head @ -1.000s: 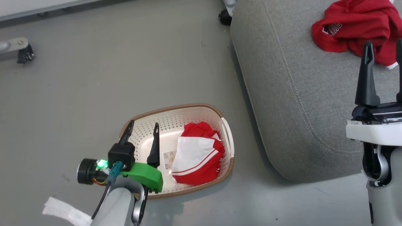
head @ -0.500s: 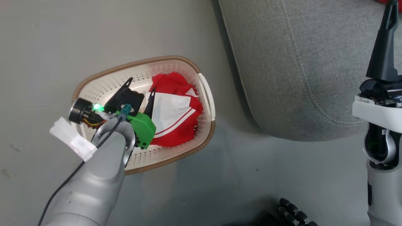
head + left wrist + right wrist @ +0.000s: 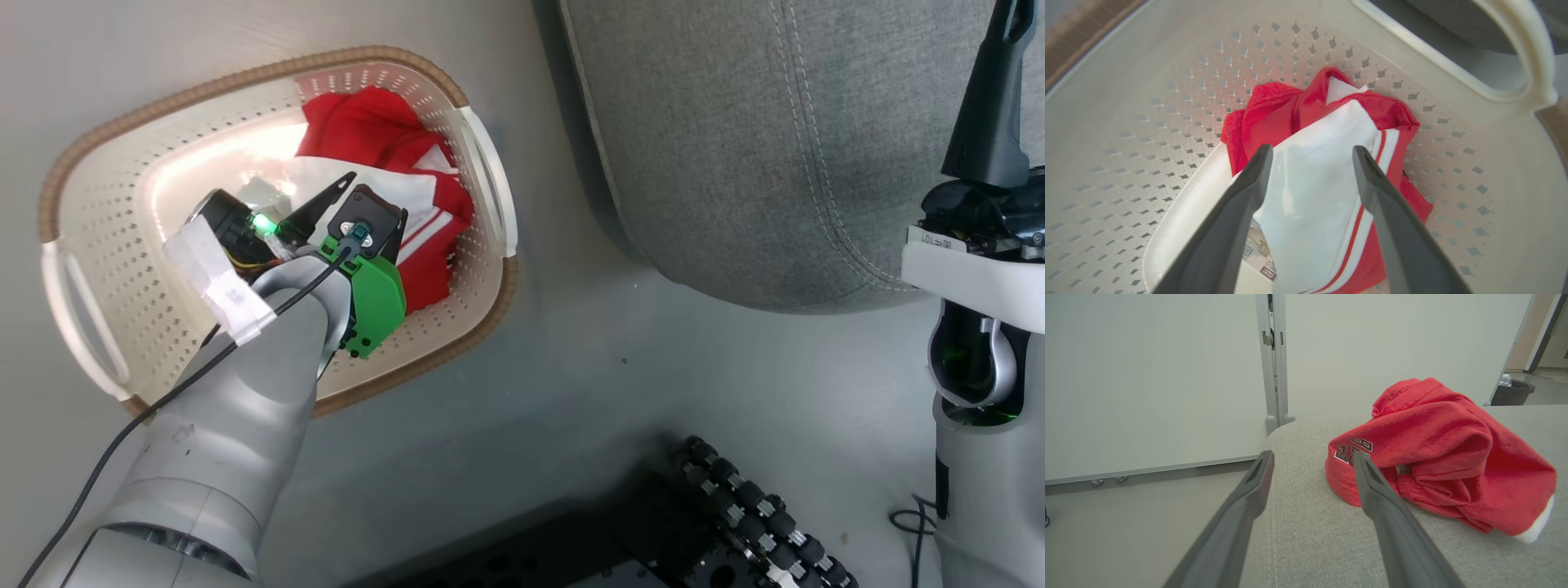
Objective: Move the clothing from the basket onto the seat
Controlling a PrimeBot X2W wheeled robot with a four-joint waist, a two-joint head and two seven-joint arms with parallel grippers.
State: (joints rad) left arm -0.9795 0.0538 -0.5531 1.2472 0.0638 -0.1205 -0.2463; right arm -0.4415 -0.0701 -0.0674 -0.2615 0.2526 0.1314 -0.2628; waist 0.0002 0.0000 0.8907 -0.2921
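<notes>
The cream basket [image 3: 245,77] with a brown rim stands on the floor left of the grey seat [image 3: 735,147]. Red and white clothing [image 3: 367,131] lies bunched against its right wall. My left gripper [image 3: 371,204] is down inside the basket, open, its fingers straddling the white panel of the clothing [image 3: 1310,196] just above it, with the perforated basket wall [image 3: 1167,102] around it. My right gripper [image 3: 1312,454] hangs open and empty over the seat [image 3: 1310,539], beside another red garment [image 3: 1445,449] with dark-outlined lettering that lies on the cushion.
My dark base with ridged rollers [image 3: 735,506] shows at the bottom, on grey floor [image 3: 571,392]. A barcode sticker [image 3: 1261,257] lies on the basket floor. Beyond the seat stand a white wall panel with a post [image 3: 1271,375] and a dark bin [image 3: 1513,392].
The head camera has tilted down and closer, shifting the whole picture. My left gripper has gone from the basket's left side down over the white panel. The right arm has moved lower.
</notes>
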